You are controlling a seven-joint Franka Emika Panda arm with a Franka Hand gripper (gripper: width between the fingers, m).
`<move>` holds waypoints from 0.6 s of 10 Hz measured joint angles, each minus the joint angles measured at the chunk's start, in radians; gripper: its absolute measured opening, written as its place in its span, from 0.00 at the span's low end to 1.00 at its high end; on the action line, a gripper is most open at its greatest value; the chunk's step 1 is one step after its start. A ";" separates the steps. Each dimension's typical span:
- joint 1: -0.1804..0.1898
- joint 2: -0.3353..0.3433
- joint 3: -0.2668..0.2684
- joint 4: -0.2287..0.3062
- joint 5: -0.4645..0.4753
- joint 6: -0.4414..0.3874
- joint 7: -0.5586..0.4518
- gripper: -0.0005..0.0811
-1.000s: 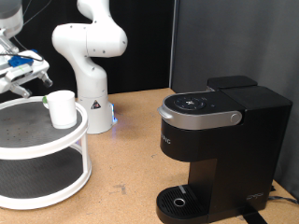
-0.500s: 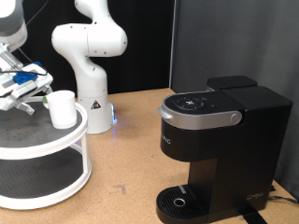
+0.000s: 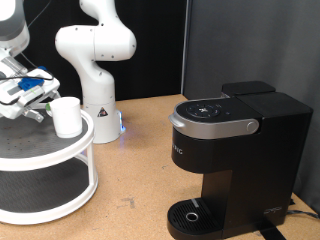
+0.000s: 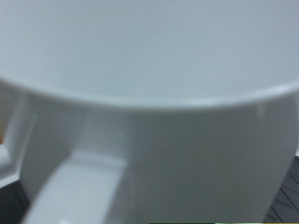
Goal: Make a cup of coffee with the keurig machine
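The small white cup [image 3: 67, 116] stands upright on the top shelf of a round two-tier stand [image 3: 30, 150] at the exterior view's left. My gripper [image 3: 40, 98] hovers just left of the cup at its height, fingers spread and pointing at it, with the cup's handle between them. In the wrist view the cup's white wall [image 4: 159, 65] fills the frame, blurred, with its handle [image 4: 75, 187] showing; no fingers appear there. The black keurig machine [image 3: 240, 150] sits at the right with its grey lid handle [image 3: 215, 124] down and its round drip tray [image 3: 190, 215] bare.
The white robot base [image 3: 95, 60] stands behind the stand, against a black curtain. The brown tabletop [image 3: 140, 170] stretches between stand and machine. The stand's lower shelf [image 3: 40, 190] is dark and holds nothing visible.
My gripper has dropped and shifted right toward the cup since a second ago; in the last half second it barely moved. The cup has stayed put.
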 joint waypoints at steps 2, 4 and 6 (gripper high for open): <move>-0.004 -0.005 0.000 0.000 0.000 -0.007 0.000 0.99; -0.006 -0.006 0.000 0.000 0.000 -0.007 0.000 0.82; -0.006 -0.006 0.001 0.000 0.000 -0.004 0.000 0.49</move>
